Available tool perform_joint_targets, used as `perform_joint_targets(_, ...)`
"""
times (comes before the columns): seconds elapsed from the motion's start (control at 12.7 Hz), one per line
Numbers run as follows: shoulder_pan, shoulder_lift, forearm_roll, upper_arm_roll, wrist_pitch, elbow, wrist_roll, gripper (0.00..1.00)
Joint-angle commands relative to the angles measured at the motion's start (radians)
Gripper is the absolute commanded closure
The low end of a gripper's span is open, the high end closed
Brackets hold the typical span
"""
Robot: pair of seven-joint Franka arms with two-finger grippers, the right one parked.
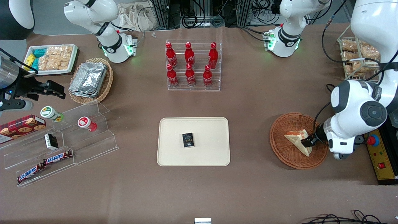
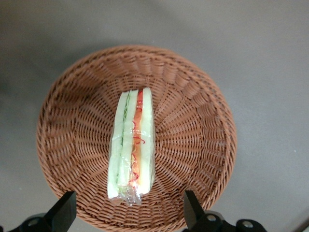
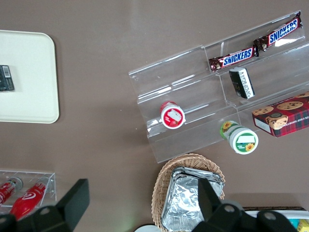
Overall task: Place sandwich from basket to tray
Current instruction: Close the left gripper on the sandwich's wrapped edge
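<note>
The sandwich [image 1: 298, 140], a wrapped pale wedge with red-orange and green filling, lies in the round reddish-brown wicker basket [image 1: 281, 146] toward the working arm's end of the table. It also shows in the left wrist view [image 2: 132, 147], inside the basket [image 2: 193, 121]. My left gripper [image 1: 307, 141] [image 2: 129, 212] hangs high above the basket and the sandwich, open and empty, its fingers [image 2: 63, 209] well apart on either side of the wedge. The cream tray [image 1: 174, 155] lies at the table's middle with a small black packet [image 1: 188, 140] on it.
A clear rack of red bottles [image 1: 192, 67] stands farther from the camera than the tray. A wire rack of snack packets [image 1: 357, 56] stands near the working arm. Toward the parked arm's end are a clear stepped stand [image 1: 62, 140], an oval basket of foil trays [image 1: 90, 79] and a white snack tray [image 1: 51, 59].
</note>
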Motion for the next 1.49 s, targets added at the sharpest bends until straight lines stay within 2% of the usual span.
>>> perform_joint_targets(0.0, 0.001, 0.031, 0.001, -0.006, 0.031, -0.004, -0.061, 0.0)
perform_joint_targets(1.02, 0.006, 0.094, 0.009, 0.025, 0.155, -0.082, -0.084, 0.01)
perform_joint_targets(1.1, 0.006, 0.105, 0.014, 0.025, 0.163, -0.079, -0.084, 0.1)
perform_joint_targets(1.18, 0.004, 0.108, 0.015, 0.025, 0.178, -0.079, -0.084, 0.47)
perform_joint_targets(1.26, 0.004, 0.108, 0.017, 0.025, 0.181, -0.079, -0.082, 0.72)
perform_joint_targets(1.34, 0.004, 0.11, 0.026, 0.025, 0.181, -0.079, -0.078, 0.93)
perform_joint_targets(1.42, 0.004, 0.113, 0.052, 0.027, 0.181, -0.08, -0.078, 1.0)
